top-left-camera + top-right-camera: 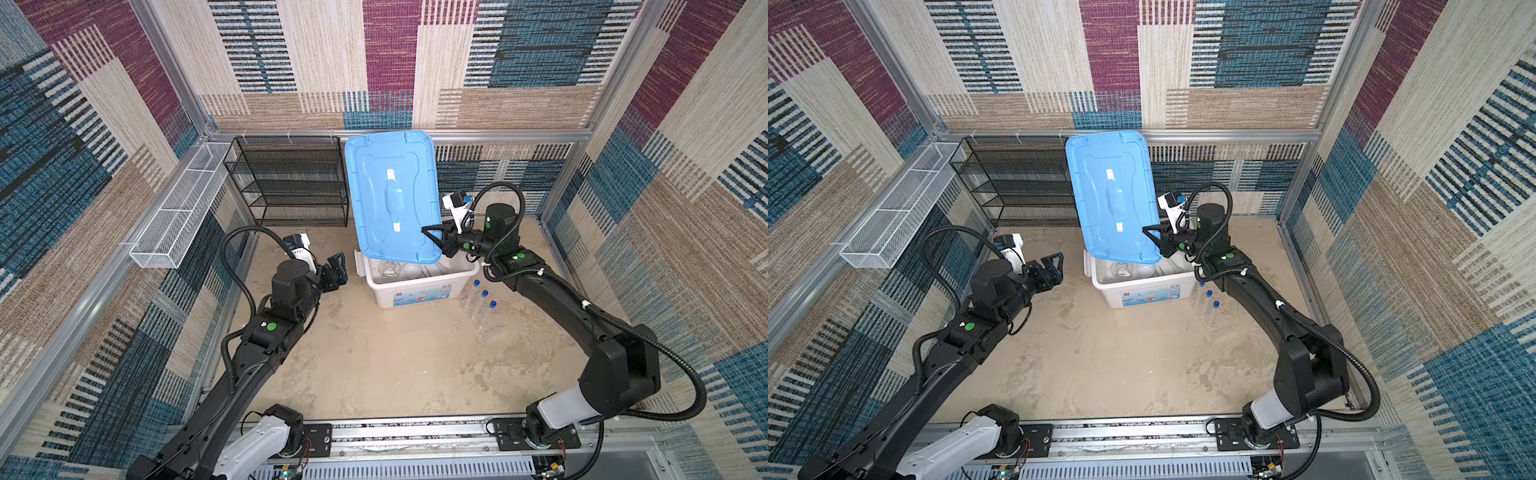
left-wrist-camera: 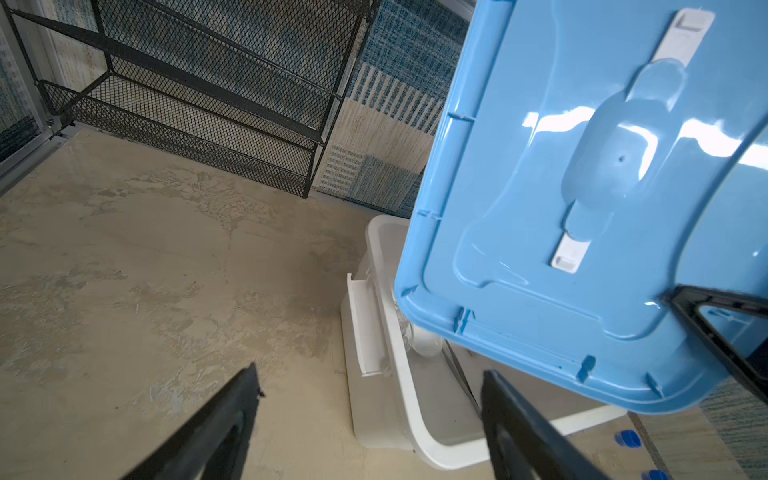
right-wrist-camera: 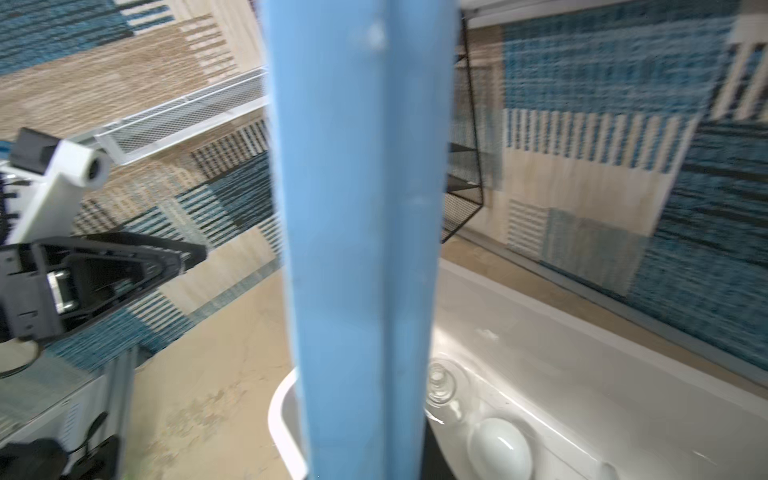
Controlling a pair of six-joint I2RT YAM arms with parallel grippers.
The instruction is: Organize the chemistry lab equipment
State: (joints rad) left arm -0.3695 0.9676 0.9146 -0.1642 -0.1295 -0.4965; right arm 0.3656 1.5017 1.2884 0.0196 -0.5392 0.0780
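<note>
My right gripper is shut on the right edge of the blue lid, holding it tilted above the white bin. In the right wrist view the lid hides the jaws. Inside the bin lie a clear glass flask and a small white bowl. Three blue-capped test tubes lie on the table just right of the bin. My left gripper is open and empty, left of the bin and apart from it; its fingers frame the bin's corner.
A black wire rack stands against the back wall, left of the bin. A white wire basket hangs on the left wall. The sandy tabletop stretches in front of the bin between both arms.
</note>
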